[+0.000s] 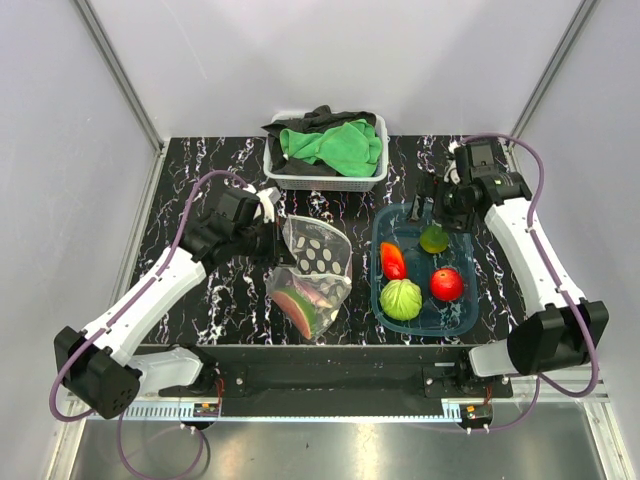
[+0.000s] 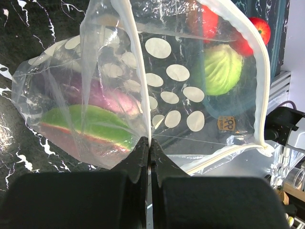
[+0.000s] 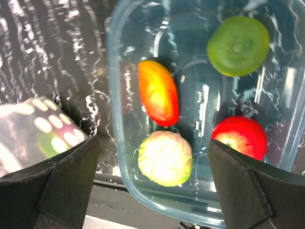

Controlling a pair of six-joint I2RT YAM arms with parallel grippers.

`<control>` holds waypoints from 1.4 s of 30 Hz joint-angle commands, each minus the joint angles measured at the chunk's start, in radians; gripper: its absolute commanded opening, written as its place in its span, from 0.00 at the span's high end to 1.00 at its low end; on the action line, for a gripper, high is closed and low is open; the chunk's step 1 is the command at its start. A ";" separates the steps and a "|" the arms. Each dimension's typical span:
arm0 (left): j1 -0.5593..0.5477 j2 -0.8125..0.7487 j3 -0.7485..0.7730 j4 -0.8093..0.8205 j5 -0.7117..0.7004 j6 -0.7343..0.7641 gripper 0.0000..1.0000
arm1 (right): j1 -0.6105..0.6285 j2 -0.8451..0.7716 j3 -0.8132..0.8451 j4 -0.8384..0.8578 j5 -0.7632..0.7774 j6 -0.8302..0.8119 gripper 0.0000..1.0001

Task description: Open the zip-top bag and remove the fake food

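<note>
Top external: I am looking down from above and behind the rig, taking in the whole tabletop (image 1: 200, 160).
Left wrist: I am peering forward past the left claw (image 2: 148, 143), very close to the zip-top bag (image 2: 176, 95).
Right wrist: I am looking straight down over the teal tub (image 3: 195, 114), fairly near.
All three views are sharing bag and tub.

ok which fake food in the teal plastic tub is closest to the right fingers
The smooth round green plastic fruit, alone at the tub's far end; the rest sit nearer the front.
</note>
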 commanded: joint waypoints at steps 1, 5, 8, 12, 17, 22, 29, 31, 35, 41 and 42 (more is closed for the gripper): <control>0.004 0.003 -0.015 0.033 0.047 0.030 1.00 | 0.096 -0.025 0.133 -0.056 -0.004 -0.045 0.00; 0.002 -0.008 -0.019 0.038 0.042 0.027 1.00 | 0.240 0.007 0.202 -0.016 -0.066 -0.042 0.00; 0.002 -0.002 -0.022 0.050 0.050 0.021 1.00 | 0.306 0.059 0.227 0.039 -0.200 -0.005 0.00; 0.001 0.009 -0.019 0.058 0.062 0.001 1.00 | 0.438 0.147 0.291 0.066 -0.206 0.006 0.05; -0.007 0.005 -0.036 0.076 0.070 -0.005 1.00 | 0.551 0.236 0.323 0.130 -0.215 0.066 0.34; -0.008 0.004 -0.070 0.127 0.094 -0.039 1.00 | 0.576 0.321 0.251 0.167 -0.284 0.057 0.58; -0.008 0.035 -0.087 0.171 0.114 -0.080 1.00 | 0.605 0.345 0.103 0.211 -0.297 0.040 0.70; -0.010 0.044 -0.099 0.213 0.125 -0.106 1.00 | 0.605 0.343 0.053 0.227 -0.304 0.038 0.70; -0.015 0.076 -0.121 0.273 0.143 -0.152 1.00 | 0.620 0.357 -0.016 0.274 -0.332 0.043 0.70; -0.025 0.124 -0.114 0.326 0.131 -0.192 1.00 | 0.636 0.355 -0.152 0.387 -0.338 0.067 0.65; -0.027 0.136 -0.116 0.332 0.128 -0.198 1.00 | 0.637 0.357 -0.180 0.404 -0.338 0.064 0.63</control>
